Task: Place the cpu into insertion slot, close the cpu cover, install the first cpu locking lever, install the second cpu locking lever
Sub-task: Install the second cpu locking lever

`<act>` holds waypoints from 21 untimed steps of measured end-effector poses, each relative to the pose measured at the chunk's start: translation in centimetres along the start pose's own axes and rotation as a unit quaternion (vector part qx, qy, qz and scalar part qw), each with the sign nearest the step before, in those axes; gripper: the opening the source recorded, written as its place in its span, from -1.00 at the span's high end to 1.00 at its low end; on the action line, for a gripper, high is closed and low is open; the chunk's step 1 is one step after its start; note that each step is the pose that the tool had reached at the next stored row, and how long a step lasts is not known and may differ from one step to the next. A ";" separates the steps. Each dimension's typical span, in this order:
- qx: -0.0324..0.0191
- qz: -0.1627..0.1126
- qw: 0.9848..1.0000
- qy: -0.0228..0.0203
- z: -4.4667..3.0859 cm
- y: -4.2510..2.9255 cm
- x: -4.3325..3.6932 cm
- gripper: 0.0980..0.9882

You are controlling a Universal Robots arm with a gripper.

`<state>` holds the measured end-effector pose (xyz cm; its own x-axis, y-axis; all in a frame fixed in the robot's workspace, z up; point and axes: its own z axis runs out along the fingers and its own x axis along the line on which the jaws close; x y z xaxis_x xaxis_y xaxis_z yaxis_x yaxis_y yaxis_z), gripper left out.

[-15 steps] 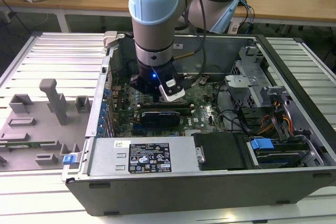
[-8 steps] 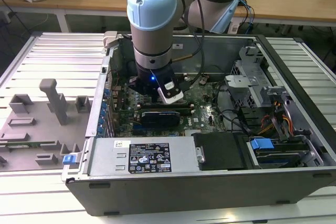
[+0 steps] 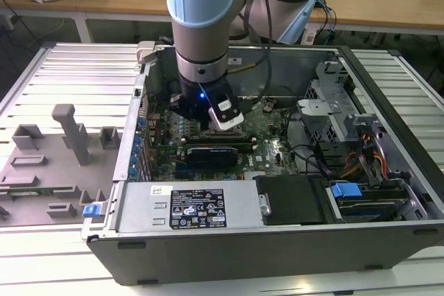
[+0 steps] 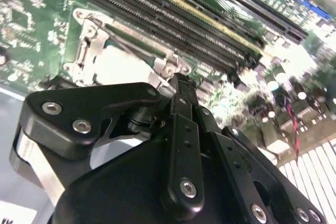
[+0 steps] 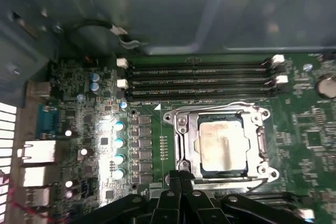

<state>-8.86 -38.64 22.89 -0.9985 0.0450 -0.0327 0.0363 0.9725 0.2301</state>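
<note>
In both wrist views the cpu (image 5: pixel 223 148) (image 4: pixel 123 66) lies flat in the insertion slot, silvery top showing. The cpu cover (image 5: pixel 257 142) (image 4: pixel 86 51) is down around it as a metal frame. A thin wire locking lever (image 5: pixel 210 104) runs along the socket's side nearest the memory slots, and another lever (image 5: pixel 236 182) runs along the opposite side. My gripper (image 5: pixel 179 174) (image 4: pixel 178 80) is shut, its tips together at the socket's corner by that second lever's end. Whether they touch it I cannot tell. In the exterior view the arm's wrist (image 3: pixel 205 67) reaches down into the open computer case (image 3: pixel 208 240).
Long black memory slots (image 5: pixel 199 80) lie beside the socket. A row of capacitors (image 5: pixel 119 142) and rear ports (image 5: pixel 39 153) stand on its other side. Drive bays and cables (image 3: pixel 361 150) occupy the case at the exterior view's right. Grey fixtures (image 3: pixel 69 136) stand outside the case.
</note>
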 end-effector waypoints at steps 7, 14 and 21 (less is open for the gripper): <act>0.002 0.000 1.000 0.000 -2.34 0.55 -0.08 0.98; 0.018 0.000 1.000 0.002 -2.89 0.65 -0.66 0.98; 0.022 0.002 1.000 0.010 -2.73 0.22 -2.68 0.98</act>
<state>-6.29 -39.17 25.68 -0.9989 0.0453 -0.0123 0.0422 0.9815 0.1867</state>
